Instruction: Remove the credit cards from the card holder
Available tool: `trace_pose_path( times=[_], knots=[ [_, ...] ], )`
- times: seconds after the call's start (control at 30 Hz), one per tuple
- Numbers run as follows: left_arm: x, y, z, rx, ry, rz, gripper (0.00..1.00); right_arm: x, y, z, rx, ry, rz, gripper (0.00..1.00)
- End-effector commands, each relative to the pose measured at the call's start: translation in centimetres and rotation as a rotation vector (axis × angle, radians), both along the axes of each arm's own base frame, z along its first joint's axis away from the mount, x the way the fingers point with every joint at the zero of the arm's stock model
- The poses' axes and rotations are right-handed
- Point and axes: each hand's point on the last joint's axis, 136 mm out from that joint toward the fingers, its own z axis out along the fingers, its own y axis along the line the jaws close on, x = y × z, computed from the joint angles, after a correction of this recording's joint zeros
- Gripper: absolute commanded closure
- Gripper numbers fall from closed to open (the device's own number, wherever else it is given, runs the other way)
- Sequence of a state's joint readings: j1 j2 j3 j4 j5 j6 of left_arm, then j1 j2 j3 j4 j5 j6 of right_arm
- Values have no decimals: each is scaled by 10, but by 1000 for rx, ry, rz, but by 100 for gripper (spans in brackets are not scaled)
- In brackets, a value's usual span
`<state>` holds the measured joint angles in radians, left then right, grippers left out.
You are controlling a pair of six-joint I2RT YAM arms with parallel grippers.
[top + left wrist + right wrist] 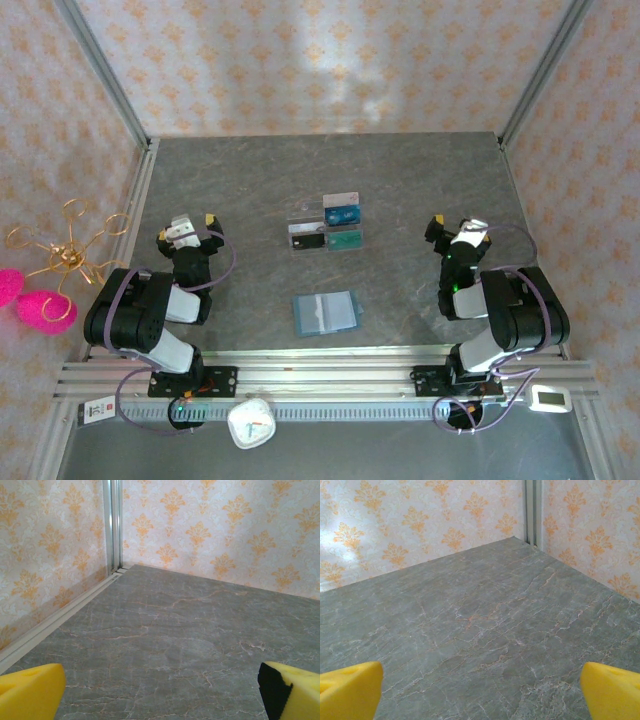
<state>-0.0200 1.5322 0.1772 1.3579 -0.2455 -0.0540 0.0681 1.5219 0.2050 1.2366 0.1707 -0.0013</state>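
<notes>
Open card holder (325, 313) lies flat near the bench's front edge, mid-width, nothing touching it. Grey card (341, 198) and blue card (343, 213) sit in the clear tray (298, 212) at bench centre, probably in separate slots, too small to confirm. Left gripper (187, 227) and right gripper (460, 230) are spread wide and empty, near the left and right edges.

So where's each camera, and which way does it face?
Top external: above and behind the arms, looking down at table, card holder, tray; left end effector and right end effector show.
Left wrist: on left arm, faces far-left corner; yellow fingertips show.
Right wrist: on right arm, faces far-right corner; yellow fingertips show.
Wrist views share table and patterned wall.
</notes>
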Motion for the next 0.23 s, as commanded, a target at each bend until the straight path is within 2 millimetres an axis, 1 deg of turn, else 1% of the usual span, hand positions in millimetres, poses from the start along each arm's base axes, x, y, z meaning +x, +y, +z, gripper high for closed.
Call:
trace_pose_path(
  times=[0.0,0.2],
  knots=[
    [5,-2,6,5,-15,3,1,2,-3,11,2,-43,-7,0],
    [5,-2,6,6,-17,3,1,2,-3,11,2,-43,-8,0]
  ],
)
